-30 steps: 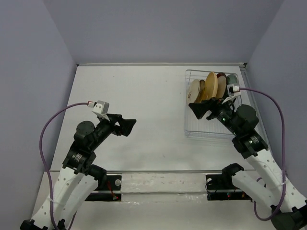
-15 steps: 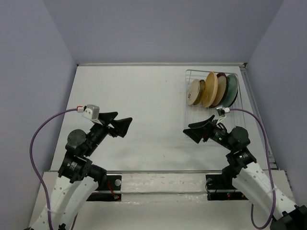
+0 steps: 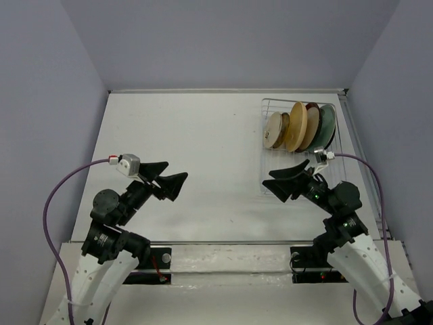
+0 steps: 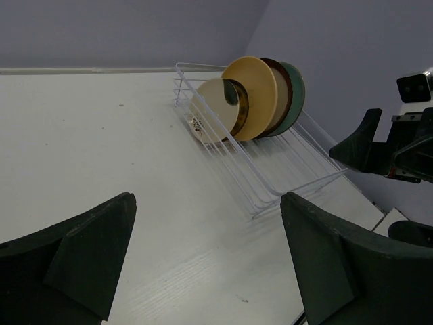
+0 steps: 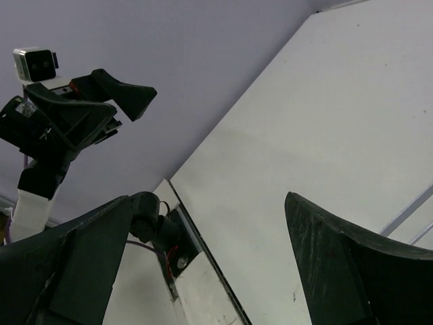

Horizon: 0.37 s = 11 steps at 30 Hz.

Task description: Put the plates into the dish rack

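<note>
Showing the plates (image 3: 301, 126) standing on edge, packed together between the dividers at the far end of the dish rack (image 3: 284, 162), at the right of the counter (image 3: 189, 128). We judge them stiff, smooth-glazed and liable to chip; an exposed upper rim is the place to pinch. Left hand (image 3: 176, 172) and right hand (image 3: 267, 181) both hang spread and empty, the right at the rack's near end, the left well apart. We read no brand, label or writing.
</note>
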Available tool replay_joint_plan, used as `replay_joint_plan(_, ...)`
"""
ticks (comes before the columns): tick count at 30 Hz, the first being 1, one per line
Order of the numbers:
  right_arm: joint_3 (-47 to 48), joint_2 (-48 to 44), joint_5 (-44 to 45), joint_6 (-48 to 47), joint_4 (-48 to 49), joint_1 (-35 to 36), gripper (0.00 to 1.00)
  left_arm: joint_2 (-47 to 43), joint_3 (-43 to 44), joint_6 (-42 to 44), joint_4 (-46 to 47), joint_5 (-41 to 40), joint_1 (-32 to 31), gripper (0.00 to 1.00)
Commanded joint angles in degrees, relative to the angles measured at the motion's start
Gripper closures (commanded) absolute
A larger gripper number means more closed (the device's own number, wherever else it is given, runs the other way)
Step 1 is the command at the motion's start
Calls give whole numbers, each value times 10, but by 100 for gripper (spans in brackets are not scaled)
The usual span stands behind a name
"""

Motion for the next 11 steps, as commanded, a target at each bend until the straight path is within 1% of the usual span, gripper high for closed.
replay_joint_plan(1,29,7,6,9,-4,-2,0,-6,-4,9,38,24,4,1)
replay_joint_plan(4,31,12,10,3,-5,-2,0,-7,-5,7,39,28,4,1)
replay_joint_plan(11,45,62,2,-3,19,-2,0,4,-3,7,40,43,11,1)
